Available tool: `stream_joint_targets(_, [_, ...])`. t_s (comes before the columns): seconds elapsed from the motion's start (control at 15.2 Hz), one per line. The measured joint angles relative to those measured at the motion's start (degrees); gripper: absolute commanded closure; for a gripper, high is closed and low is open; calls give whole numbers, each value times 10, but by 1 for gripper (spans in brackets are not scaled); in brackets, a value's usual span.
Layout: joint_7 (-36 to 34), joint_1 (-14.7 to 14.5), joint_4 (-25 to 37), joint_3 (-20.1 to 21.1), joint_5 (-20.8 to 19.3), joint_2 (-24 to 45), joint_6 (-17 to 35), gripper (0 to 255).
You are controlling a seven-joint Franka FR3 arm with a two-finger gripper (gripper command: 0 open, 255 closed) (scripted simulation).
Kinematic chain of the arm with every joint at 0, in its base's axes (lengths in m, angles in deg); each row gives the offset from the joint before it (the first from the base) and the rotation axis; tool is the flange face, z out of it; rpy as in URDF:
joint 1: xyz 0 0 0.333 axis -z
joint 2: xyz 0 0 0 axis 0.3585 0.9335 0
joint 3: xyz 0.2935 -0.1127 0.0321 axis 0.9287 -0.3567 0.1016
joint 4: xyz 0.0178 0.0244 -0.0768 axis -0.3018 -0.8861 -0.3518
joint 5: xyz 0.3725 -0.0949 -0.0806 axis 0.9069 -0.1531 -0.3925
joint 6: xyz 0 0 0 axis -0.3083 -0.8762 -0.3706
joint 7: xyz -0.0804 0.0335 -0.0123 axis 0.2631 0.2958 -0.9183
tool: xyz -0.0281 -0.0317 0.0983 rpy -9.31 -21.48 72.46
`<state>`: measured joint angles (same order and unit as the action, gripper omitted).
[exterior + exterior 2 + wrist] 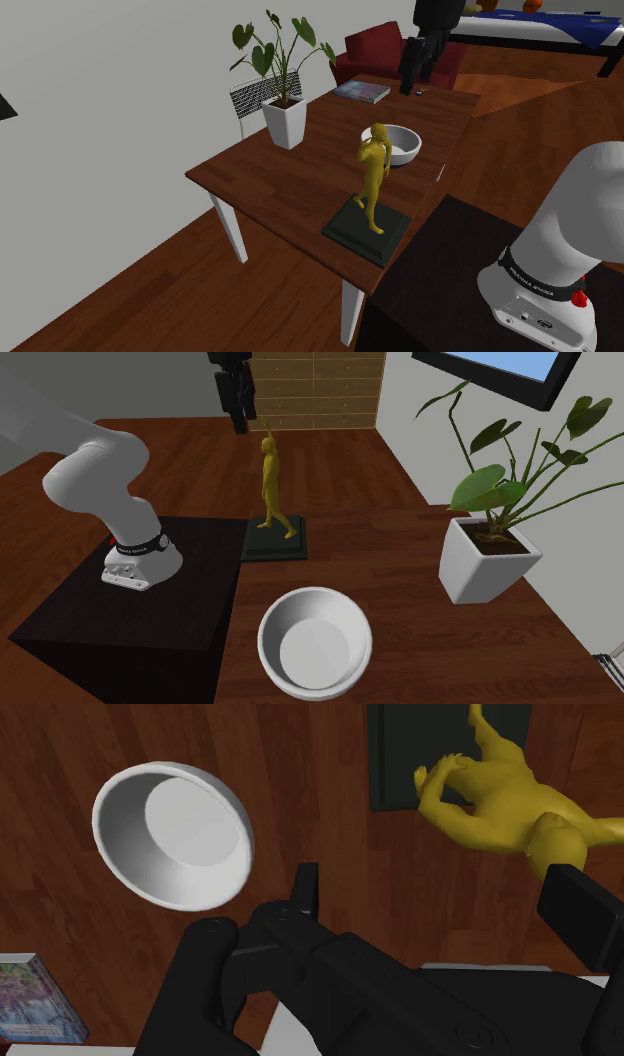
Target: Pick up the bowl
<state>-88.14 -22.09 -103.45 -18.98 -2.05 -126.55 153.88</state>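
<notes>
The pincer [445, 899] hangs high over the wood-grained surface [300, 794], its black fingers spread wide and clasping nothing. The bowl [175, 834], round, smooth and plain white, sits well below, outside one finger; a glossy yellow figurine [500, 794] on a flat dark slab [395, 754] stands below the other. The second exterior view adds a leafy plant [490, 557] in a tapered white pot.

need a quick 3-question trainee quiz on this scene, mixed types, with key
1. True or false: the black tool is shut on the round white bowl.
2. The yellow human figurine stands on: A) a dark square base; B) the bowl; C) a plate.
3. Fill in: the white square pot on the brown wooden table holds a leafy green ____.
Key: 1 false; 2 A; 3 plant.
</notes>
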Motion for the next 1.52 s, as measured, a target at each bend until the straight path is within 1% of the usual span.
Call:
stream_joint_targets(0.13, [2, 1, -9, -2, -2, 1, 9, 0])
stream_joint_targets(0.26, [7, 7, -22, -8, -9, 18, 38, 0])
stream_joint_targets(0.73, [22, 29, -71, -32, -38, 95, 163, 0])
stream_joint_targets(1.19, [33, 53, -83, -57, -67, 215, 296, 0])
stream_joint_targets(1.52, [37, 69, -70, -73, -84, 311, 380, 0])
